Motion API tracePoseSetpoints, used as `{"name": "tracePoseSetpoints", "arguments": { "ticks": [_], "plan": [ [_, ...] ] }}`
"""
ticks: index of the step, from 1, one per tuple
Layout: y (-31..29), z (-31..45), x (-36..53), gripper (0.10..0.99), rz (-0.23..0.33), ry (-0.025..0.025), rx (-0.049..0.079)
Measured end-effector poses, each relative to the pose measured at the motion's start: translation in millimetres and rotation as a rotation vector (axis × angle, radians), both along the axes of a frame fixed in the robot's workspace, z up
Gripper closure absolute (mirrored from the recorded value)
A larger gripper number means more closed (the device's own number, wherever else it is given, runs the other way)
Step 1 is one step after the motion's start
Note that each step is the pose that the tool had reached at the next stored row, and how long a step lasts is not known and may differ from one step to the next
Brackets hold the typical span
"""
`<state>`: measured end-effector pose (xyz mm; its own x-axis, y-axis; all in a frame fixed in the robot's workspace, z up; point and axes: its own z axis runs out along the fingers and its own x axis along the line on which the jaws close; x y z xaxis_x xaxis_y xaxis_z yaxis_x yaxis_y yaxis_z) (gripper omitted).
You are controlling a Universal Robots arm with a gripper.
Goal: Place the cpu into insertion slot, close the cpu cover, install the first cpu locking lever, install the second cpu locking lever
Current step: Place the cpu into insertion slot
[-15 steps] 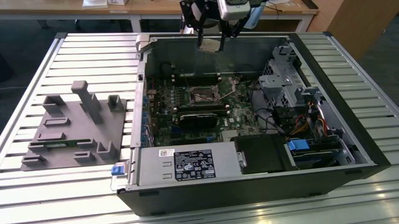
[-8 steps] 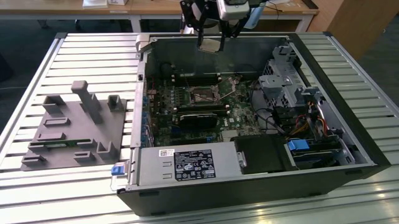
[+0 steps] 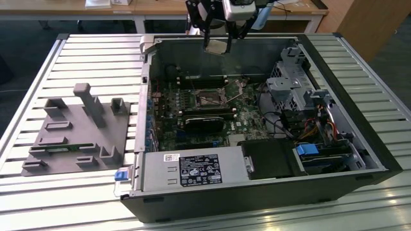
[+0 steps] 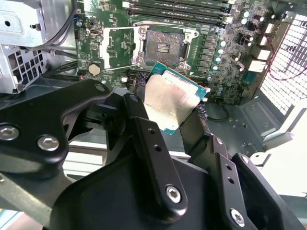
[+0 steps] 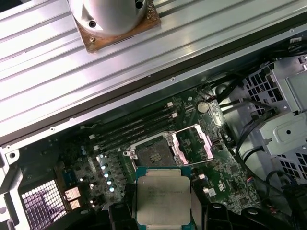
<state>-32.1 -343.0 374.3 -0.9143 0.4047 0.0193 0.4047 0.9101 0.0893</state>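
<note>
While the gripper (image 3: 217, 45) clenches one cpu (image 4: 170, 98) above the case (image 3: 257, 204), one insertion slot (image 5: 154, 154) lies bare, its one cpu cover (image 5: 195, 143) open beside it.

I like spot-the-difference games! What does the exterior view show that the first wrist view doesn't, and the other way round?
Exterior view's own: the grey plastic tray with upright posts on the exterior view's left, and the silver metal box with a black label. First wrist view's own: the round silver metal cylinder on a brown square plate. Shared: the black pincer shut on the small flat square silver-grey metal cpu, held in the air, and the empty square silver-rimmed insertion slot in the green circuit board.
</note>
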Motion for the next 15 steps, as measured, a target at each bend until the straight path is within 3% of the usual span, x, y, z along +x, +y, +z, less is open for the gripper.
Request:
{"name": "tracePoseSetpoints", "arguments": {
  "ticks": [15],
  "plan": [
    [0.0,-0.1,0.0,0.549,-0.039,0.0000,0.000]
  ]
}}
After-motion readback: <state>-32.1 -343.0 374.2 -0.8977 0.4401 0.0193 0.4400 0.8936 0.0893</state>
